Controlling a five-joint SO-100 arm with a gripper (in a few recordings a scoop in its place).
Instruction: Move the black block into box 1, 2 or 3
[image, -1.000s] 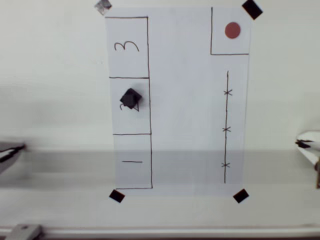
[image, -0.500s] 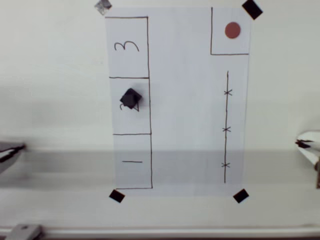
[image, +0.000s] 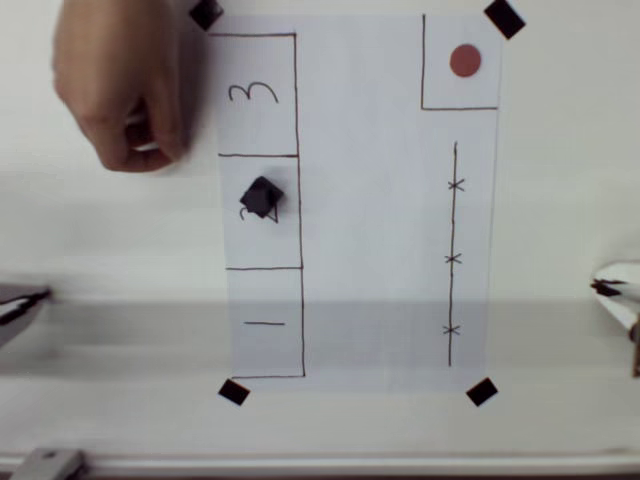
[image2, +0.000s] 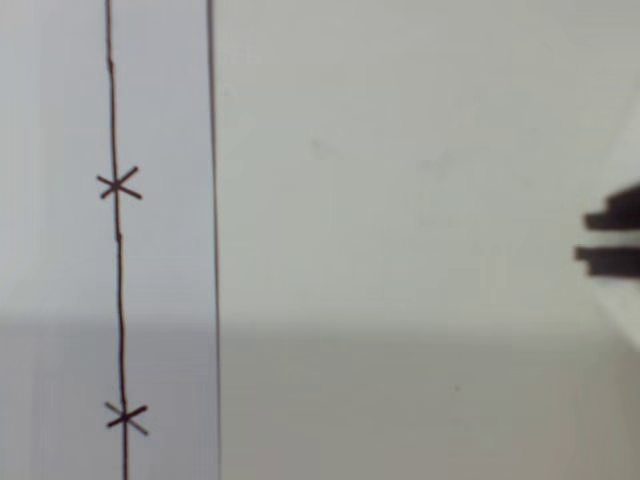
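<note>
In the overhead view a person's hand (image: 118, 85) reaches in from the top left corner, just left of the paper sheet (image: 370, 200). Its fingers are curled together, tips tucked under; whether they pinch anything cannot be told, though something pale shows between them. The hand lies beside the sheet's left edge, level with the rectangle marked 3 (image: 255, 95), apart from the black block (image: 262, 197).

The black block sits inside the box (image: 262, 212) — the middle rectangle, below the 3 — turned cornerwise and covering most of the handwritten numeral. Below that lies the rectangle marked 1 (image: 266, 323).

The robot's gripper (image: 618, 292) shows at the right edge of the overhead view, well away from the sheet; the wrist view (image2: 612, 240) catches dark parts of it at the right edge — whether its fingers are apart or together cannot be told. A pen line with crosses (image: 453, 255) runs down the sheet's right side, below a square with a red dot (image: 465, 61). Black tape squares (image: 233, 392) hold the corners.
</note>
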